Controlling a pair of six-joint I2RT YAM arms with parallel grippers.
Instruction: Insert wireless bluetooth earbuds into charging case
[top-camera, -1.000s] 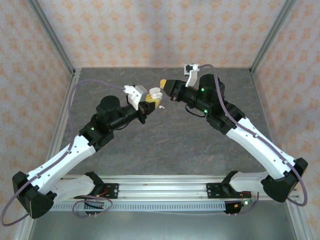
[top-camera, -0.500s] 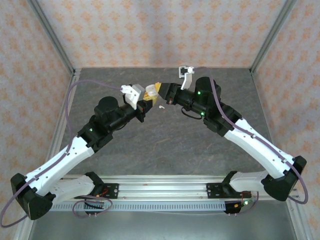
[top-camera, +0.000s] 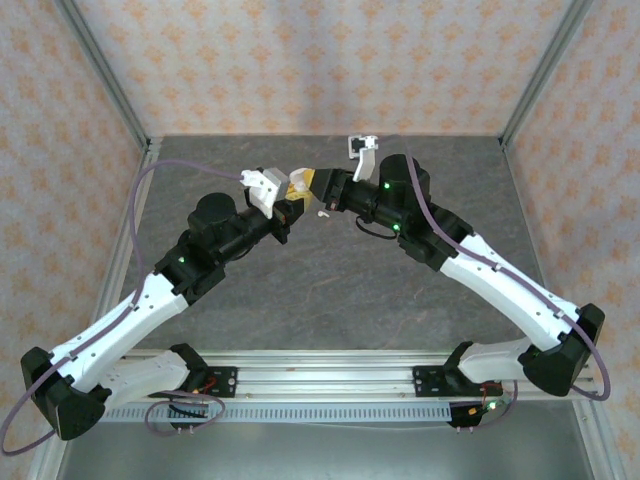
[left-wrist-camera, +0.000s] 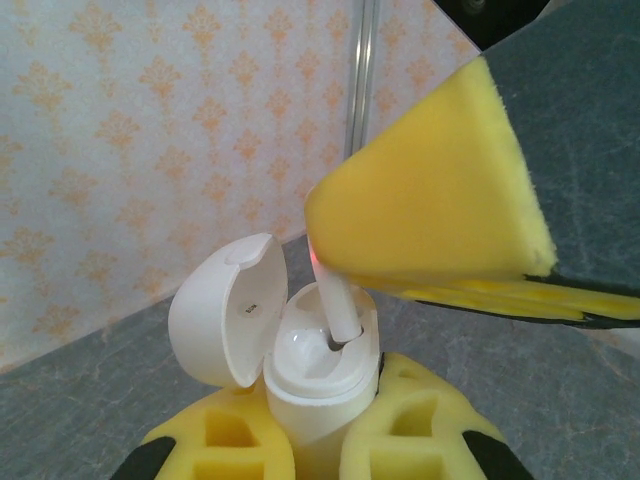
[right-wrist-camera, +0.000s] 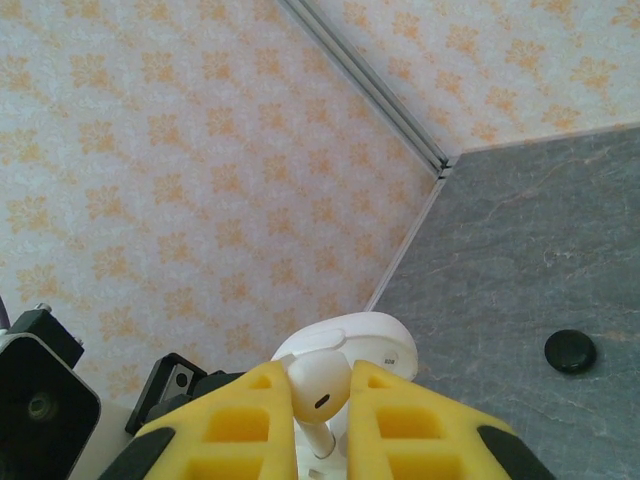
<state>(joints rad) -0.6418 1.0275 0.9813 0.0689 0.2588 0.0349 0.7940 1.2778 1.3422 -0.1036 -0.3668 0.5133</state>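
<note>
Both arms reach in over the grey stone-patterned bench (top-camera: 330, 290); their tips meet above its far middle.

Left end effector (left-wrist-camera: 320, 425): yellow foam pads pressed in on the base of a rounded white plastic charging case (left-wrist-camera: 315, 378), one pad on each side. The case stands upright and clear of the bench. Its hinged lid (left-wrist-camera: 222, 310) is swung open to the left in the left wrist view. From overhead this end effector (top-camera: 290, 207) sits just below and left of the other.

Right end effector (right-wrist-camera: 322, 400): pads drawn close together, pinching a small white plastic earbud (right-wrist-camera: 318, 388) by its bulb, stem pointing down. In the left wrist view one of its yellow pads (left-wrist-camera: 430, 215) hangs tilted just above the case. Overhead it shows at (top-camera: 303, 183).

Earbud position: the stem (left-wrist-camera: 338, 312) runs down at a slant from the right pad, and its lower end is in the open mouth of the case, touching the inner well. The bulb is above the rim, between the pads. The right wrist view shows the open lid (right-wrist-camera: 360, 340) just behind the earbud.

Also on the bench:
- A small round black disc (right-wrist-camera: 570, 352) lies flat, well apart from the case.
- A small white piece (top-camera: 322, 212) lies just right of the two tips; too small to identify.
</note>
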